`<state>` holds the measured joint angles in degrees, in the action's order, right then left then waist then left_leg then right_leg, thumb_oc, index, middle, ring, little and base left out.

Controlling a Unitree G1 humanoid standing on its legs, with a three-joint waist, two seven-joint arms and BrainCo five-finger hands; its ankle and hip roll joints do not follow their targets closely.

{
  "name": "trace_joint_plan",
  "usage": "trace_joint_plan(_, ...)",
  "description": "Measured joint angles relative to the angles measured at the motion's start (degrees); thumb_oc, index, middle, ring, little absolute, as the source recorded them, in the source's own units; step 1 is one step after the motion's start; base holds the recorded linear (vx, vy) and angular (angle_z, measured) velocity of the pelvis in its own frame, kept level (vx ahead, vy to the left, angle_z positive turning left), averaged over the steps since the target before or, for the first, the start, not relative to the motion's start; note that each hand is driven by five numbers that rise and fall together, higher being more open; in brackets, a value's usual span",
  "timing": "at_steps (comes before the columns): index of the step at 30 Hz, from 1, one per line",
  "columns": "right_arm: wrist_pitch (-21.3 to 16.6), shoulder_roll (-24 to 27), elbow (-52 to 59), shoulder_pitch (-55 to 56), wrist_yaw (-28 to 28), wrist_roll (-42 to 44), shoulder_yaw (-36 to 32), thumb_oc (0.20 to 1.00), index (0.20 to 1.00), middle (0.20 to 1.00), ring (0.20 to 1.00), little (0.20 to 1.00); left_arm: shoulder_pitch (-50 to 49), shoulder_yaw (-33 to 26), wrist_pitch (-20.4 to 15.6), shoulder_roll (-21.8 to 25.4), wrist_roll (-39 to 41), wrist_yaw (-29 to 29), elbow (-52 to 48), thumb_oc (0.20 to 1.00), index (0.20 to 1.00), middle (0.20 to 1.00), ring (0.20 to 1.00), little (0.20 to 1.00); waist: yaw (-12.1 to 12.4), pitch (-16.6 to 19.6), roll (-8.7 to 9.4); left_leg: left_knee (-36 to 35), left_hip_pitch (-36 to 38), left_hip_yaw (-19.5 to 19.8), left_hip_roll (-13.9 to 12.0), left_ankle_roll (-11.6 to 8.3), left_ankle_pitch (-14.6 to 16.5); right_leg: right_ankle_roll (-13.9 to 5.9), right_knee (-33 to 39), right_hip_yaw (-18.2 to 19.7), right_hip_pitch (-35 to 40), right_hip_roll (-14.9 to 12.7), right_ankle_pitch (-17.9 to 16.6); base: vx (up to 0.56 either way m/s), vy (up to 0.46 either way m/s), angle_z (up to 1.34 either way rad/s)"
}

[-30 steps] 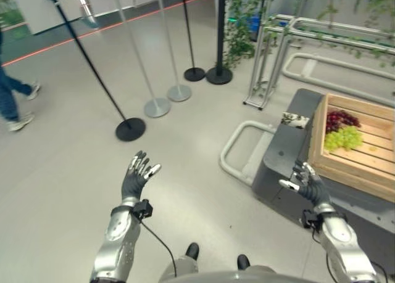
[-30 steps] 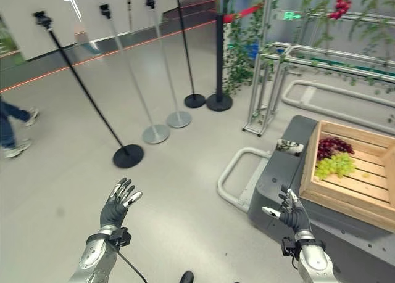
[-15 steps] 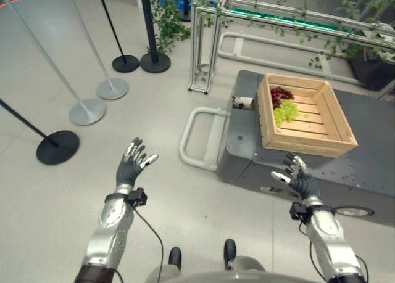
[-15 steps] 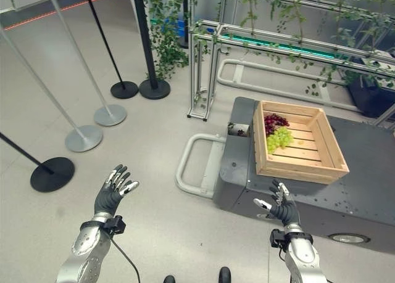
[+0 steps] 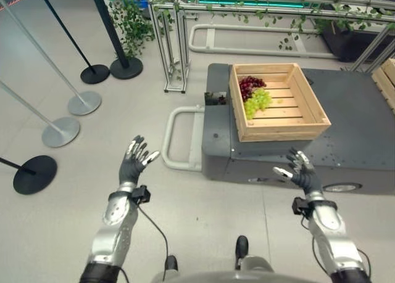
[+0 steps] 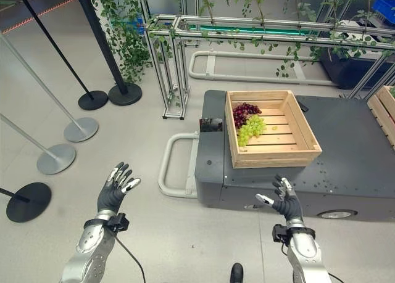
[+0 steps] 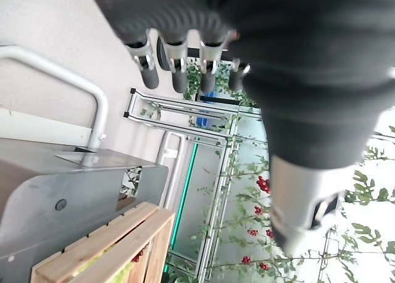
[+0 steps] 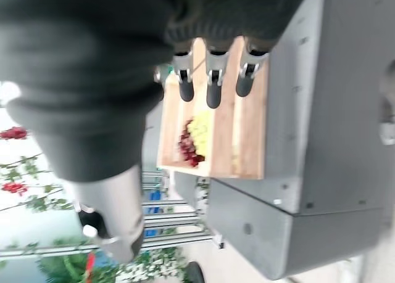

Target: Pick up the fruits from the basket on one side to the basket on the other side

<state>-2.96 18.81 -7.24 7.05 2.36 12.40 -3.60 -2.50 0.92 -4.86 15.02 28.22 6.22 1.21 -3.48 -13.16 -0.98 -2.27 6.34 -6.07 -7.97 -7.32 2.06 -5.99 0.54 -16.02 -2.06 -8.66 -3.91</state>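
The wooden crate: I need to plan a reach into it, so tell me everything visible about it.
The wooden crate is an open-topped box of pale slatted wood, standing level on the dark grey cart, near the cart's handle end. Inside, at its far left corner, lie dark red grapes with green grapes beside them; the other slats lie bare. Neither robot hand touches it; the right robot hand hovers open, short of the crate.

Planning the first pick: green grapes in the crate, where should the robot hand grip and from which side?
From above: crate walls block the sides. The green grapes lie flat on the slats against the red bunch; curl the fingers round the bunch's middle, probably with the right hand.
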Motion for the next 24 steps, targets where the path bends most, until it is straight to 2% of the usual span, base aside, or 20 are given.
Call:
trace_joint_plan(2,-0.1,0.7,0.0,-0.2,-0.1,0.0,0.1,1.0,1.0,1.0,1.0,1.0,-0.4,0.1,0.0,-0.8,0.2,0.0,0.0,1.0,1.0,1.0,1.0,1.0,0.0,0.0,-0.82,2.7,-0.2,0.2,-0.5,-0.67,0.5,0.86,-0.6,-0.3,0.3,0.5,0.9,0.12,-0.231,-0.2)
trace_joint_plan(4,-0.1,1.9,-0.1,-0.2,-0.7,0.0,0.7,1.0,1.0,1.0,1.0,1.0,-1.0,-0.1,-0.1,-1.4,1.1,0.0,0.4,1.0,1.0,1.0,1.0,1.0,1.3,0.4,-1.72,8.6,-1.8,1.7,-0.9,-1.32,1.8,1.47,-2.7,0.0,-0.6,1.0,2.9,0.17,-0.368,-0.38)
trace_joint_plan(5,0.0,1.9,0.0,0.0,-0.9,-0.2,0.5,1.0,1.0,1.0,1.0,1.0,-1.0,-0.2,-0.1,-1.4,2.0,0.0,0.5,1.0,1.0,1.0,1.0,1.0,1.6,0.3,-1.2,14.3,-4.3,2.7,-0.4,-1.47,1.9,2.33,-2.3,1.7,-0.2,1.2,2.6,0.13,-0.37,-0.33)
trace_joint_plan(6,0.0,2.6,0.1,-0.2,-1.1,-0.2,0.9,1.0,1.0,1.0,1.0,1.0,-2.1,-1.0,-0.1,-1.8,2.5,0.0,0.2,1.0,1.0,1.0,1.0,1.0,2.4,0.3,-1.19,23.7,-8.5,5.3,-1.2,-1.52,1.5,3.43,-3.2,1.3,0.0,1.9,3.6,0.14,-0.337,-0.4)
trace_joint_plan(7,0.0,2.9,0.3,-0.1,-1.1,-0.2,0.9,1.0,1.0,1.0,1.0,1.0,-2.5,-1.5,-0.2,-2.1,2.5,0.0,0.2,1.0,1.0,1.0,1.0,1.0,2.8,0.3,-1.2,29.7,-11.3,6.8,-1.4,-1.38,1.1,4.49,-4.3,2.1,-0.2,2.2,3.7,0.12,-0.229,-0.57)
trace_joint_plan(8,-0.1,2.7,0.6,0.6,-0.9,-0.2,1.1,1.0,1.0,1.0,1.0,1.0,-3.5,-1.8,-0.2,-2.2,2.6,0.4,0.8,1.0,1.0,1.0,1.0,1.0,4.6,0.5,-0.3,34.8,-12.8,8.2,-1.4,-0.66,-2.4,5.78,-3.7,2.6,1.3,2.9,4.2,0.16,-0.208,-0.45)
trace_joint_plan(9,-0.1,2.6,0.9,1.1,-0.8,-0.2,1.2,1.0,1.0,1.0,1.0,1.0,-3.7,-1.6,-0.3,-2.3,2.9,0.5,1.0,1.0,1.0,1.0,1.0,1.0,4.2,0.3,0.81,36.1,-13.9,10.1,-0.4,-0.44,-3.3,6.11,-3.0,2.6,1.8,2.8,4.1,0.18,-0.163,-0.2)
trace_joint_plan(10,-0.2,2.7,1.6,1.1,-0.4,-0.2,1.3,1.0,1.0,1.0,1.0,1.0,-4.0,-0.9,-0.3,-3.0,3.0,0.4,1.2,1.0,1.0,1.0,1.0,1.0,4.4,0.5,1.92,39.0,-18.5,13.0,4.5,-1.7,-0.7,6.73,-2.9,3.4,1.0,1.9,4.3,0.23,-0.125,-0.03)
trace_joint_plan(11,-0.2,3.1,1.5,0.2,-0.3,-0.2,0.8,1.0,1.0,1.0,1.0,1.0,-3.6,-0.4,-0.5,-4.0,3.0,0.4,1.2,1.0,1.0,1.0,1.0,1.0,4.7,-0.3,3.08,36.4,-21.1,13.2,8.6,-1.52,0.2,6.75,-2.0,4.3,0.4,1.0,4.3,0.27,-0.026,-0.17)
trace_joint_plan(12,-0.1,2.8,1.1,-0.3,-0.3,-0.2,1.1,1.0,1.0,1.0,1.0,1.0,-4.0,-0.1,-0.5,-4.1,3.0,0.4,1.4,1.0,1.0,1.0,1.0,1.0,5.2,-0.3,2.82,31.9,-21.7,11.6,8.7,-0.98,-0.2,6.9,-0.8,4.6,0.7,1.6,4.2,0.31,0.047,-0.33)
trace_joint_plan(13,-0.1,2.2,1.1,-0.2,-0.2,-0.2,1.3,1.0,1.0,1.0,1.0,1.0,-4.1,0.1,-0.5,-4.2,3.0,0.4,1.6,1.0,1.0,1.0,1.0,1.0,6.0,-0.4,2.75,27.9,-21.8,10.8,8.6,-0.01,-0.9,7.97,-0.3,4.5,1.0,2.4,3.0,0.35,0.063,-0.29)
trace_joint_plan(14,-0.1,1.8,-0.1,-0.5,0.0,-0.2,2.5,1.0,1.0,1.0,1.0,1.0,-4.0,0.1,-0.6,-4.3,3.0,0.5,2.7,1.0,1.0,1.0,1.0,1.0,6.2,-0.4,1.83,19.8,-21.4,10.9,6.7,0.87,-1.8,7.88,0.8,4.3,2.5,4.7,3.5,0.36,0.072,-0.33)
trace_joint_plan(15,-0.2,1.8,-0.3,-0.5,0.0,-0.2,3.5,1.0,1.0,1.0,1.0,1.0,-4.0,0.1,-0.7,-4.4,3.0,0.5,3.5,1.0,1.0,1.0,1.0,1.0,7.0,-0.8,0.81,10.9,-20.0,11.5,4.1,0.92,-3.2,8.39,1.5,4.1,4.2,6.6,3.5,0.3,0.063,-0.3)
trace_joint_plan(17,-0.2,2.0,-0.3,-0.1,0.3,0.1,3.7,1.0,1.0,1.0,1.0,1.0,-4.0,0.1,-0.6,-4.5,3.0,0.5,5.0,1.0,1.0,1.0,1.0,1.0,7.2,-1.5,-0.72,4.6,-20.3,10.6,0.5,0.93,-5.2,8.63,3.4,2.3,6.9,8.5,3.7,0.21,0.051,-0.22)
trace_joint_plan(18,-0.2,2.0,-0.5,0.1,0.7,0.1,3.7,1.0,1.0,1.0,1.0,1.0,-3.9,0.2,-0.6,-4.5,3.0,0.5,5.3,1.0,1.0,1.0,1.0,1.0,7.1,-1.8,-1.11,4.2,-20.2,9.3,-0.1,1.01,-5.4,8.63,4.3,1.0,8.2,8.6,3.4,0.29,0.103,-0.08)
trace_joint_plan(19,-0.2,2.0,-0.6,0.5,1.0,0.1,3.7,1.0,1.0,1.0,1.0,1.0,-3.9,0.2,-0.6,-4.6,3.0,0.5,5.5,1.0,1.0,1.0,1.0,1.0,7.2,-1.9,-0.99,4.2,-20.3,7.7,0.1,1.05,-5.4,8.05,4.9,0.2,9.0,8.4,3.6,0.32,0.142,0.1)
trace_joint_plan(20,-0.6,1.9,-1.5,1.3,1.7,0.0,3.6,1.0,1.0,1.0,1.0,1.0,-3.8,0.4,-0.7,-4.9,2.8,0.5,6.6,1.0,1.0,1.0,1.0,1.0,6.8,-1.9,-0.97,4.6,-20.8,5.0,-0.5,1.08,-5.9,6.32,4.9,-1.2,10.7,7.9,5.2,0.55,0.232,0.16)
trace_joint_plan(22,0.0,1.1,-3.5,1.4,2.0,0.0,3.5,1.0,1.0,1.0,1.0,1.0,-3.9,0.5,-0.5,-4.9,2.9,0.6,8.6,1.0,1.0,1.0,1.0,1.0,6.2,-1.3,-1.54,6.7,-19.4,4.4,-0.1,2.32,-6.9,4.65,4.5,-1.4,13.7,7.4,7.1,0.34,0.151,0.13)
trace_joint_plan(23,-0.1,0.3,-4.9,1.9,1.9,0.0,3.8,1.0,1.0,1.0,1.0,1.0,-4.2,1.1,-0.4,-4.7,2.8,0.6,9.7,1.0,1.0,1.0,1.0,1.0,6.0,-0.4,-1.25,5.3,-16.8,4.1,1.6,3.19,-11.5,1.83,2.5,-1.1,14.9,5.7,9.2,0.19,0.147,0.09)
trace_joint_plan(24,-0.1,-0.4,-5.2,2.6,1.8,0.0,3.7,1.0,1.0,1.0,1.0,1.0,-4.0,1.6,-0.3,-4.2,2.8,0.5,9.6,1.0,1.0,1.0,1.0,1.0,5.8,0.6,0.55,4.3,-15.8,3.1,3.5,3.84,-11.0,0.62,1.1,-0.5,14.6,3.2,10.6,0.23,0.203,0.1)
